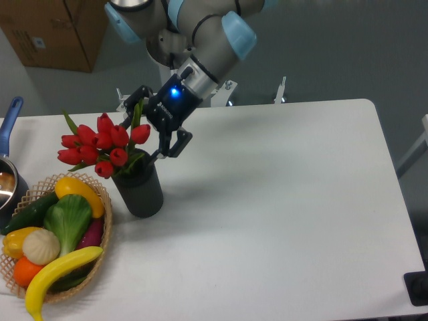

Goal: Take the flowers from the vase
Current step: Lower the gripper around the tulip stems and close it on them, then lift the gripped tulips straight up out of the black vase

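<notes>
We see the flowers (100,145), a bunch of red tulips with green leaves, standing in the black vase (139,187) on the white bench (281,200), their blooms leaning out toward 9 o'clock of the vase mouth. The gripper (150,127) reaches down from the arm (200,40) at 12 o'clock of the vase, and its fingers (175,144) are spread apart, 1 on each side of the upper stems and the rightmost bloom; we cannot tell whether they touch the bunch. A blue light glows on the gripper's body. At 8 o'clock of the vase, just beside it, sits a woven basket (103,197) holding vegetables and a banana (57,275). A cardboard box (57,30) stands beyond the bench at the top left, and a blue-handled pot (9,167) sits at the left edge.
</notes>
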Controlling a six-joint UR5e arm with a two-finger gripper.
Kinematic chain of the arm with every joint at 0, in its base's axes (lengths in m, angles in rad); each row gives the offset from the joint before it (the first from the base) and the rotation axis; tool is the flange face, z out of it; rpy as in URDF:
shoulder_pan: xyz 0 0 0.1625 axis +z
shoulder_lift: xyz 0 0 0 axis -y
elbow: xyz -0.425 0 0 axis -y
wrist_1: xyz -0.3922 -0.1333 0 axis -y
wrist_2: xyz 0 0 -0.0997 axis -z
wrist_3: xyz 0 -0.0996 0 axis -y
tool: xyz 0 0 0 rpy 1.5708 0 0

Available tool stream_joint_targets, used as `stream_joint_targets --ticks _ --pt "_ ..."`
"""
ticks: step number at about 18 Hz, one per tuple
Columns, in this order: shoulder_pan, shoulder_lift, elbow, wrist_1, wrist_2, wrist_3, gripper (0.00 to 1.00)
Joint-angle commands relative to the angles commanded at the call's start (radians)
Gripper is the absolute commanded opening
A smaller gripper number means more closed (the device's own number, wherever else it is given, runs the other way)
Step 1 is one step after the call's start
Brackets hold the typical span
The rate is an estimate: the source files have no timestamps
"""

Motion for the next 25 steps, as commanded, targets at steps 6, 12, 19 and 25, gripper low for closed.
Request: stream_joint_targets --ticks 6,12,19,25 --pt "-0.029 -0.080 0.009 0.049 -0.104 0.005 0.88" --pt "-0.008 -0.072 0.008 0.051 -0.132 0.029 0.00" --pt "0.005 -0.011 0.006 0.046 -0.141 -0.044 0.00" --pt "0.008 0.075 0.066 0.046 -0.233 -0.214 0.00"
